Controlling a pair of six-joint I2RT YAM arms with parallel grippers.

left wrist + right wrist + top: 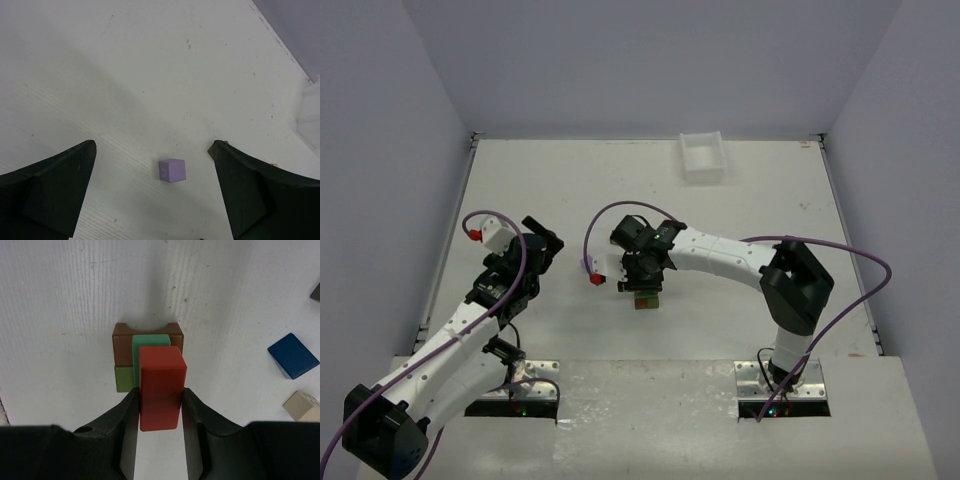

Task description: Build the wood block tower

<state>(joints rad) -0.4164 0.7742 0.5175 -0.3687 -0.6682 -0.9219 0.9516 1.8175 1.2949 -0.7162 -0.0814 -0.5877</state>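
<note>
Right gripper (160, 394) clamps the red-orange wooden bar (161, 372), likely light, stiff, slick, by its long sides; left gripper (154, 145) gapes.

White table (570, 190) enclosed by plain lavender-grey walls (650, 60).

Red-orange block (160, 387) in my right fingers (125, 432): painted, smooth, satin.
Fingers: matt black, plastic-looking.
Purple cube (172, 170): matt paint.
Beige block (302, 406): bare wood look.
Table (60, 300): white, matt, finely ribbed, lightly scuffed.
</note>
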